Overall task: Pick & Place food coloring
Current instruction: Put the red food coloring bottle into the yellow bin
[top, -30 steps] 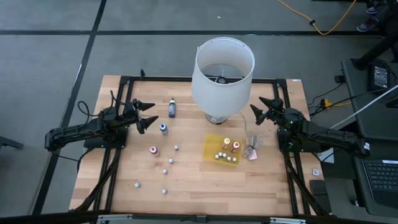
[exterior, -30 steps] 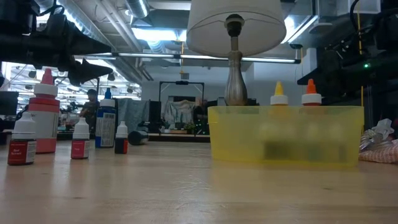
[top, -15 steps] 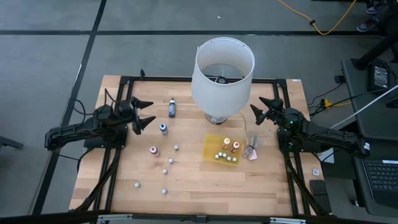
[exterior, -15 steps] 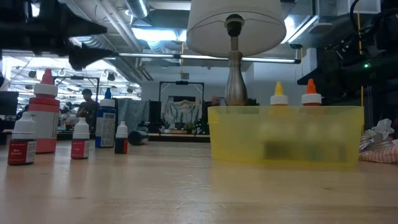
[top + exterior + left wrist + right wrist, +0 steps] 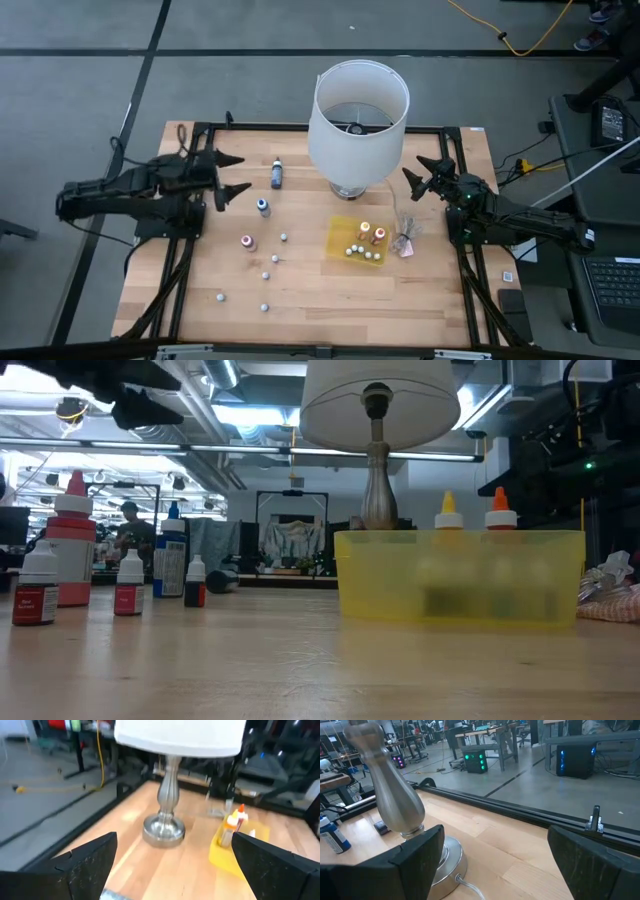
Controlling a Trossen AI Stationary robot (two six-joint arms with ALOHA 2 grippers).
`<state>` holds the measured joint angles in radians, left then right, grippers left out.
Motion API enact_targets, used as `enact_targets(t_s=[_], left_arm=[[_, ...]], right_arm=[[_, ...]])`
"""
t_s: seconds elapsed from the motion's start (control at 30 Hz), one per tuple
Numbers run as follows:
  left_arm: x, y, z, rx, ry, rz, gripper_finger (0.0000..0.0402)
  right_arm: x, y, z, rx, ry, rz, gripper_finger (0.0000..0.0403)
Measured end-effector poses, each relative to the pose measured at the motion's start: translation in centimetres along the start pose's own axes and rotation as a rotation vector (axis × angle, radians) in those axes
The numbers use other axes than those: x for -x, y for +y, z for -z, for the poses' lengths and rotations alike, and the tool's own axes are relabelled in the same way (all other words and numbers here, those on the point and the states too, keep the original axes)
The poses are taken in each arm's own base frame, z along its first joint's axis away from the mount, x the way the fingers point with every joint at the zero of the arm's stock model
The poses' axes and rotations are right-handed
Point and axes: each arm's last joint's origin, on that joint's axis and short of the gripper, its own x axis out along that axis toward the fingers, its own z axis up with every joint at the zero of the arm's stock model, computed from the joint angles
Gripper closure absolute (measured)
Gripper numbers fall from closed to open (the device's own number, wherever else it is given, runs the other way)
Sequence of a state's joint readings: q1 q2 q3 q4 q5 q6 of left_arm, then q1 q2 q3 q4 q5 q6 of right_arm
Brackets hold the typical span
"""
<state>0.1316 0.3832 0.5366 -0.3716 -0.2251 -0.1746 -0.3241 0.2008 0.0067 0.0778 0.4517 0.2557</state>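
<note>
Several tiny food coloring bottles stand loose on the wooden table: a blue one [image 5: 277, 173], a blue-topped one [image 5: 263, 207], a pink one [image 5: 247, 242] and whitish ones [image 5: 266, 274]. More stand in the yellow tray [image 5: 340, 238], one with a yellow top and one with an orange top [image 5: 371, 234]. In the low view the loose bottles [image 5: 72, 540] show at the left. My left gripper [image 5: 240, 174] is open and empty, raised above the table, left of the blue bottle; it also shows in the left wrist view [image 5: 175, 870]. My right gripper [image 5: 413, 170] is open and empty, right of the lamp.
A lamp with a white shade [image 5: 358, 115] stands at the table's far middle, its metal base [image 5: 164, 827] between the two arms. A crumpled clear wrapper [image 5: 404, 240] lies right of the tray. Bare wood lies along the near edge.
My left gripper has risen well above the bottles, staying open. The bottles and the tray have kept their places.
</note>
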Motion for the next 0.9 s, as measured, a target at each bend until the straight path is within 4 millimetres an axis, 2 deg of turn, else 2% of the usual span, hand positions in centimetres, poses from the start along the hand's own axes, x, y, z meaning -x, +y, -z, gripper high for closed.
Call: enact_targets(t_s=[0.23,0.63,0.9], left_arm=[[-3.6,-2.6,-1.1,-0.1,0.183,0.058,0.0013],[-10.9,-6.4,-0.6,-0.28,0.484,0.042,0.0013],[-13.4,-7.6,-1.6,-0.341,0.704,0.011,0.0013]], right_arm=[[0.0,0.0,0.0,0.001,0.0,0.0,0.0047],[0.0,0.0,0.0,0.0,0.0,0.0,0.0047],[0.0,0.0,0.0,0.001,0.0,0.0,0.0047]])
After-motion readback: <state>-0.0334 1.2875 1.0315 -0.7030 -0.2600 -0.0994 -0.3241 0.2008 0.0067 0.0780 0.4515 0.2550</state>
